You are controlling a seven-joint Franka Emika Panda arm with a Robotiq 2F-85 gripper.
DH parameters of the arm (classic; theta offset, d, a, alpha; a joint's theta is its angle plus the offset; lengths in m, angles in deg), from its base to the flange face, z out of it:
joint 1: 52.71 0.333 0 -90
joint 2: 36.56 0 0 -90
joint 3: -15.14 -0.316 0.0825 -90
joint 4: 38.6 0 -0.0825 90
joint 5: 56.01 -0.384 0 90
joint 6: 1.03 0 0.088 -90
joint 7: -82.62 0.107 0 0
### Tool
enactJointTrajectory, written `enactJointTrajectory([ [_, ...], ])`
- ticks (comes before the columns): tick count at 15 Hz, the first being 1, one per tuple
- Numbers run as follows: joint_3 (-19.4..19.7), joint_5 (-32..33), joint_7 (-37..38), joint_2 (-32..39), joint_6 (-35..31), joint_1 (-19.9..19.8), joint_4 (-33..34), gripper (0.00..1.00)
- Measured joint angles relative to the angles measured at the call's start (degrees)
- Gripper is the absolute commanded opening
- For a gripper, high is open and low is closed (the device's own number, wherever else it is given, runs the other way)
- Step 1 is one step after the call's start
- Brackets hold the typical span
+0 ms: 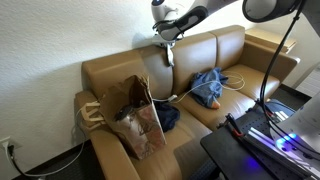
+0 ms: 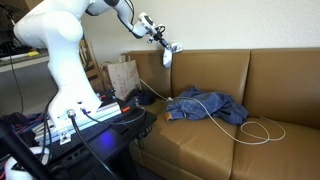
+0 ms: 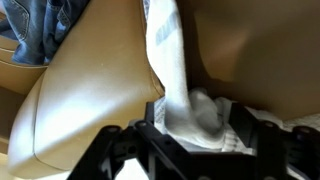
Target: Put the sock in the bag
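Observation:
My gripper is closing on the white-grey sock at the top of the sofa's backrest. The sock hangs limp below the jaws in both exterior views. In the wrist view the sock is bunched between the black fingers and trails away over the tan cushion. The brown paper bag stands open on the sofa seat by the armrest, well off to the side of and below the gripper. It also shows in an exterior view at the sofa's far end.
A blue denim garment lies on the middle seat with a thin white cable looping beside it. A dark blue cloth bundle lies next to the bag. A black stand with cables is in front of the sofa.

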Motion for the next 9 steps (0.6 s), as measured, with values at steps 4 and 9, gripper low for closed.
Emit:
enactJointTrajectory([
  [4,0.2,-0.3,1.8,0.7,-0.2,0.0,1.4,0.18],
  [9,-1.7,-7.5,2.7,0.6,-0.2,-1.3,1.7,0.01],
])
